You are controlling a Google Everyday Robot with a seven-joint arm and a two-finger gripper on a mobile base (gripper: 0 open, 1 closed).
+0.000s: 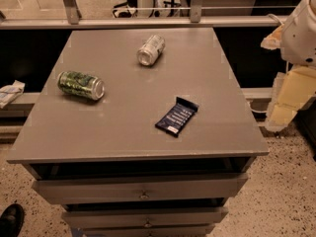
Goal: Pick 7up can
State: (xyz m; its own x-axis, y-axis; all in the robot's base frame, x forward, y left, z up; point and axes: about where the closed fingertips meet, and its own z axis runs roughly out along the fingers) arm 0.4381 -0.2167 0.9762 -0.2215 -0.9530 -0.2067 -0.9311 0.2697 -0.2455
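Observation:
The 7up can (150,50), pale silvery-white with faint green markings, lies on its side at the far middle of the grey table top (128,127), its shiny end facing the camera. My gripper (287,98), pale yellow under a white arm housing, hangs at the right edge of the view, off the table's right side. It is well to the right of the can, nearer the camera, and holds nothing that I can see.
A dark green patterned can (80,85) lies on its side at the table's left. A dark blue snack packet (177,116) lies right of centre. Drawers (140,189) stand slightly open below the top. A black shoe (10,220) is on the floor at the bottom left.

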